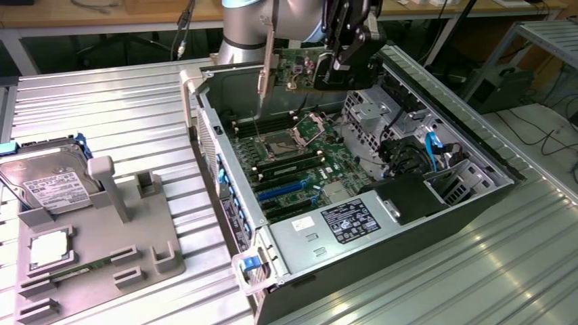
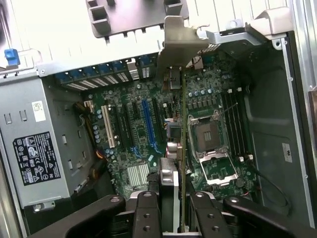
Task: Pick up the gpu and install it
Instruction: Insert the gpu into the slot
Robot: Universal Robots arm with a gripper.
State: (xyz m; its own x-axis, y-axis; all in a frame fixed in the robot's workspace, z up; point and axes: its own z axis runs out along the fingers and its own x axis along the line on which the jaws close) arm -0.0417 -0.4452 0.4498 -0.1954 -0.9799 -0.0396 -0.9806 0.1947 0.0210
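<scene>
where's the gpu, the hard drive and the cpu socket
gpu [image 1: 294, 71], exterior view, green board face
hard drive [image 1: 50, 184], exterior view, white label
cpu socket [image 2: 206, 132], wrist view, middle of the socket

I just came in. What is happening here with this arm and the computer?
The arm's gripper is shut on the gpu, holding it on edge above the open computer case. The card hangs over the motherboard, not yet seated in a slot. A hard drive rests in the grey holder beside the case.

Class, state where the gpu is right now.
In the exterior view, the gpu is gripped by the hand, held above the open computer case.
</scene>
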